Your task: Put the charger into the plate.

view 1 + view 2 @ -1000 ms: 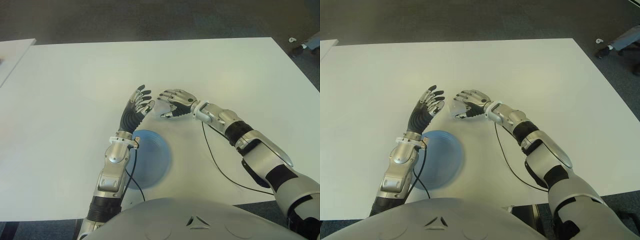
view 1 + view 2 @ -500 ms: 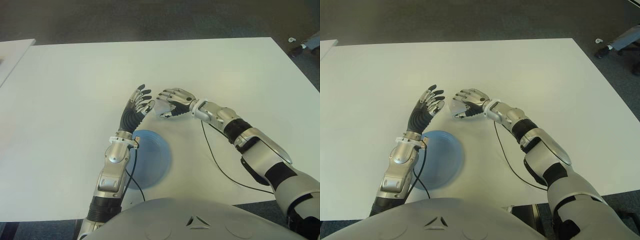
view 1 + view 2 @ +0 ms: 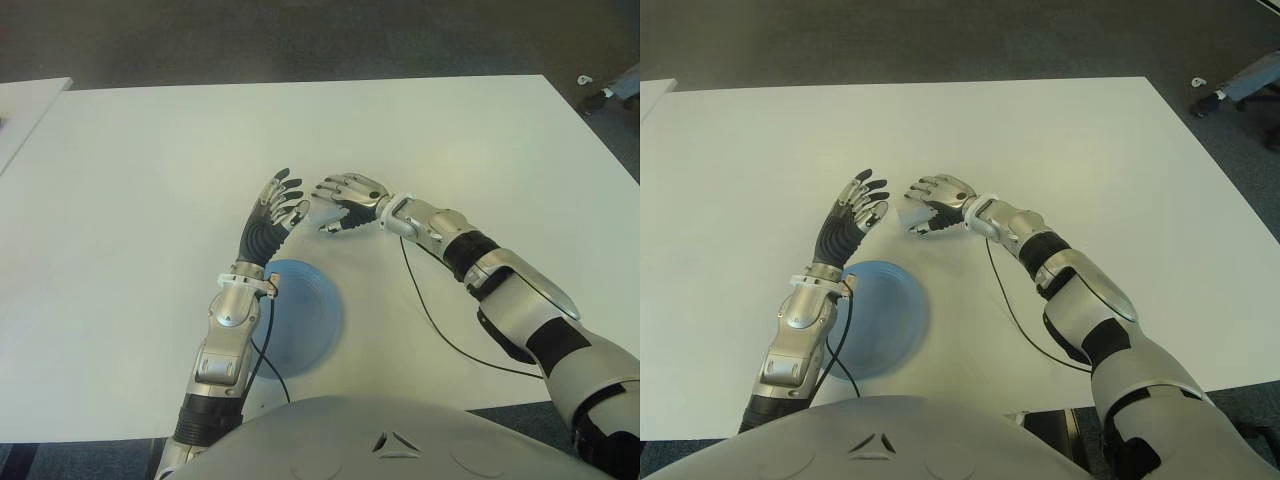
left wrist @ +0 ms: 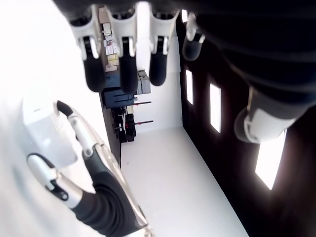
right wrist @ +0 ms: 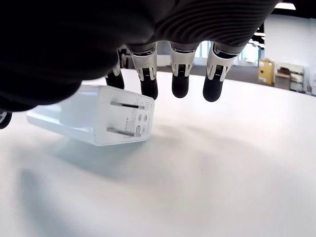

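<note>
— Two hands over the smooth white tabletop (image 3: 150, 160); which has the charger (image 5: 94, 120)?
— Right hand (image 3: 345, 200): its curled fingers (image 5: 148, 74) arch over the boxy white two-pronged block, one touching its top. Left hand (image 3: 278, 205) beside it, fingers spread.
— And the round blue plate (image 3: 310, 315)?
— Holding nothing, nearer the robot.

white table (image 3: 150, 180) — dark floor (image 3: 250, 40) beyond

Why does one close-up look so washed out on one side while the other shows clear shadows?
Left wrist view: the table glares white, nearly swallowing the charger; the left hand looks dark against it. Right wrist view: softer light, the charger's shadow clear on the table, the right hand a dark mass above.
</note>
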Robot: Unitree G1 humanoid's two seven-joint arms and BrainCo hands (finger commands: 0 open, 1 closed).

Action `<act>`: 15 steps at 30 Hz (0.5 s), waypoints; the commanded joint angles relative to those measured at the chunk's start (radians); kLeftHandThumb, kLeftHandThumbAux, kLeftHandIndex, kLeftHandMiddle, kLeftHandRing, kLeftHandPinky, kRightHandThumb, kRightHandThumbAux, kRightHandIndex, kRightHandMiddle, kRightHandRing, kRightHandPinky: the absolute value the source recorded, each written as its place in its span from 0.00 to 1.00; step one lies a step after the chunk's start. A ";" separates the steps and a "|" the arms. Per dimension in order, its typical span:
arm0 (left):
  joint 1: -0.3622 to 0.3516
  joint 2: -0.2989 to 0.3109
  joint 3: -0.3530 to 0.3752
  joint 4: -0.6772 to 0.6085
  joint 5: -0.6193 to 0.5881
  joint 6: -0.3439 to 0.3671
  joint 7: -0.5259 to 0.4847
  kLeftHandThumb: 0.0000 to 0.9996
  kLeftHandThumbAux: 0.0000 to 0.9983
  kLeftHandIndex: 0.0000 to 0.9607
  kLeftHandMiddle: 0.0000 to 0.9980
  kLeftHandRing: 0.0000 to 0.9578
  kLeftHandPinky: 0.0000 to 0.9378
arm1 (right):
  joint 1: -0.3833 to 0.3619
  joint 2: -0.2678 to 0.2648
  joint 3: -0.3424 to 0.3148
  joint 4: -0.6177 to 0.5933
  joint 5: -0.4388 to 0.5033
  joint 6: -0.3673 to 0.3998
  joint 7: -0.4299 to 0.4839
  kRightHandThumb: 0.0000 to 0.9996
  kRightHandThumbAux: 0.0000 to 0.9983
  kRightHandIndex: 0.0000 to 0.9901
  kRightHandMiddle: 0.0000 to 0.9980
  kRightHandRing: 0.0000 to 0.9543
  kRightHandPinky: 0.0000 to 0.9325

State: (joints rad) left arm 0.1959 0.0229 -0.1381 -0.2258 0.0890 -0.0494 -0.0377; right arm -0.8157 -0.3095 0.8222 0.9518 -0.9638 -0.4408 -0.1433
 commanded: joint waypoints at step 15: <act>0.021 -0.008 -0.008 -0.002 0.000 -0.002 0.003 0.01 0.53 0.00 0.18 0.24 0.28 | 0.002 0.021 0.067 0.075 -0.031 -0.016 0.030 0.37 0.10 0.00 0.00 0.00 0.00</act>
State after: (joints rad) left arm 0.2091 0.0187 -0.1396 -0.2270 0.0886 -0.0500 -0.0377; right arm -0.8424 -0.2912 0.8615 0.9963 -0.9679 -0.4445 -0.1468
